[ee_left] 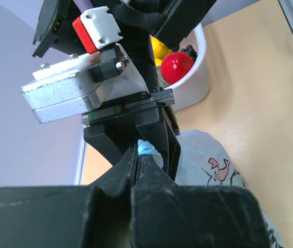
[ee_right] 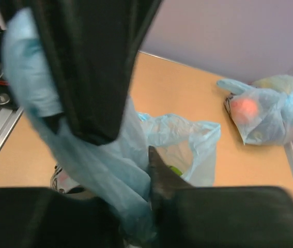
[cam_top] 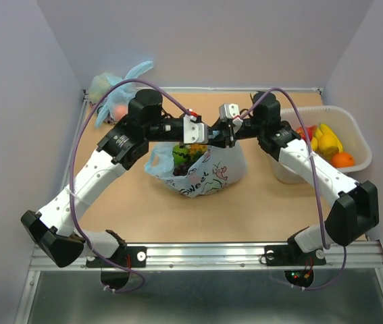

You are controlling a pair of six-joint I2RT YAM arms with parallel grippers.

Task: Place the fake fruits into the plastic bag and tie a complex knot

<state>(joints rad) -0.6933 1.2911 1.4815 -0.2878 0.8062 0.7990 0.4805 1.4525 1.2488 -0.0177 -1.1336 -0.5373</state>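
The plastic bag [cam_top: 201, 172] sits mid-table with its printed white panel facing the front. Green and dark fake fruits [cam_top: 183, 156] show inside its open mouth. My left gripper [cam_top: 200, 137] and right gripper [cam_top: 222, 135] meet tip to tip just above the bag. In the left wrist view my left gripper [ee_left: 137, 148] is shut on a light-blue bag handle [ee_left: 147, 148]. In the right wrist view my right gripper [ee_right: 136, 178] is closing on a stretched handle strip [ee_right: 79, 155]. The bag's open mouth [ee_right: 187, 139] lies behind it. No knot shows; the grippers cover that spot.
A white bin [cam_top: 355, 138] at the right holds more fruits: a banana [cam_top: 329, 137], an orange [cam_top: 343, 160] and a red one [ee_left: 177, 66]. A smaller tied light-blue bag [cam_top: 110, 94] lies at the back left, also in the right wrist view [ee_right: 265, 111].
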